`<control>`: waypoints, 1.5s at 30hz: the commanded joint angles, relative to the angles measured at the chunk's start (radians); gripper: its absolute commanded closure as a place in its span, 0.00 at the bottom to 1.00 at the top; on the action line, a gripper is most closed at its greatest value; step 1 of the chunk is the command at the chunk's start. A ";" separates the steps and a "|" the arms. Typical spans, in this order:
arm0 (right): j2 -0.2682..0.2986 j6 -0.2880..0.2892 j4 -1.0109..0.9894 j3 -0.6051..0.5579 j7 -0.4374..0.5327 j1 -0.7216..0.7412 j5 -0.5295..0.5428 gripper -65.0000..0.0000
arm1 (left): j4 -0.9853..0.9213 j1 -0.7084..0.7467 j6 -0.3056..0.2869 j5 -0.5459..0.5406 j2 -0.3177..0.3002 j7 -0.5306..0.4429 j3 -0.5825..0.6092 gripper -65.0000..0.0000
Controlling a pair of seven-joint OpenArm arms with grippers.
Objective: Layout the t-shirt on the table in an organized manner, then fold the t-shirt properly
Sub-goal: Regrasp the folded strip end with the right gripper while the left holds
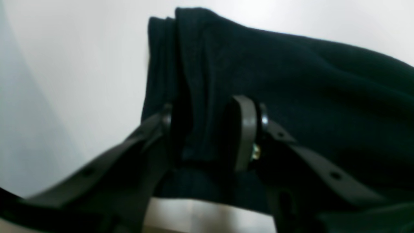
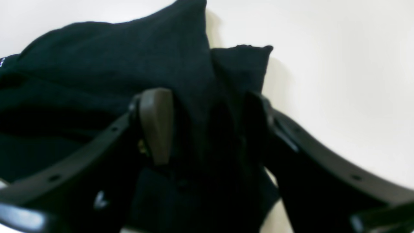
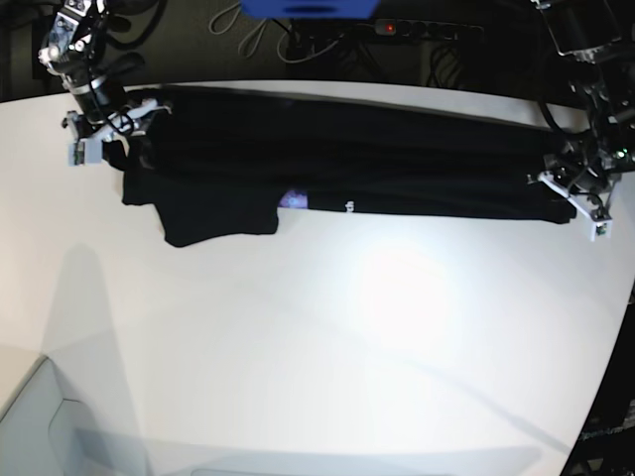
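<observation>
The black t-shirt (image 3: 347,169) lies stretched in a long band along the far side of the white table (image 3: 347,327). One sleeve (image 3: 213,218) spreads toward the front, beside a small purple patch (image 3: 294,200). My right gripper (image 3: 99,134) is at the shirt's left end. In the right wrist view it (image 2: 207,106) is open, with a bunched fold of shirt (image 2: 113,64) loose between the jaws. My left gripper (image 3: 577,198) is at the shirt's right end. In the left wrist view it (image 1: 207,113) is also open, astride a ridge of cloth (image 1: 291,81).
Behind the table's far edge are a blue object (image 3: 308,8), a power strip with a red light (image 3: 417,28) and cables. The table's curved edge (image 3: 615,327) runs down the right side. A pale box corner (image 3: 40,426) sits at the bottom left.
</observation>
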 commanded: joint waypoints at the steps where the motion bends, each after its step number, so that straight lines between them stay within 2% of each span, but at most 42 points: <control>1: 0.005 0.009 0.042 0.036 0.036 0.000 0.023 0.43 | 0.020 -0.010 0.001 -0.005 -0.019 -0.009 -0.008 0.65; 4: -0.036 0.009 0.099 0.110 0.036 0.024 0.023 0.43 | 0.020 -0.010 0.001 -0.005 -0.019 -0.009 -0.008 0.65; 8: -0.035 0.009 0.128 0.127 0.018 0.066 0.023 0.43 | 0.020 -0.010 0.001 -0.005 -0.019 -0.009 -0.008 0.65; 10: -0.021 0.009 0.125 0.102 -0.048 0.117 0.020 0.43 | 0.020 -0.010 0.001 -0.005 -0.019 -0.009 -0.008 0.65; 14: 0.067 0.009 0.043 -0.016 -0.277 0.270 0.018 0.43 | 0.020 -0.010 0.003 -0.005 -0.019 -0.009 -0.008 0.65; 18: 0.081 0.009 -0.102 -0.057 -0.383 0.417 0.018 0.43 | 0.020 -0.010 0.003 -0.005 -0.019 -0.009 -0.008 0.65; 23: 0.084 0.009 -0.273 -0.082 -0.395 0.515 0.017 0.43 | 0.020 -0.010 0.003 -0.005 -0.019 -0.009 -0.008 0.65; 35: 0.090 0.009 -0.360 -0.133 -0.393 0.511 0.018 0.44 | 0.020 -0.010 0.004 -0.005 -0.011 -0.009 -0.010 0.65; 37: 0.088 0.009 -0.360 -0.133 -0.393 0.511 0.018 0.50 | 0.020 -0.010 0.004 -0.005 -0.011 -0.009 -0.010 0.65; 38: 0.088 0.009 -0.360 -0.133 -0.393 0.511 0.018 0.56 | 0.020 -0.010 0.004 -0.005 -0.011 -0.009 -0.010 0.65; 42: 0.088 0.009 -0.332 -0.125 -0.393 0.515 0.020 0.95 | 0.020 -0.010 0.004 -0.005 -0.010 -0.009 -0.010 0.65; 43: 0.088 0.009 -0.309 -0.125 -0.393 0.512 0.020 1.00 | 0.020 -0.010 0.004 -0.005 -0.010 -0.009 -0.010 0.65; 45: 0.087 0.009 -0.242 -0.125 -0.393 0.508 0.020 1.00 | 0.020 -0.010 0.004 -0.005 -0.010 -0.009 -0.010 0.65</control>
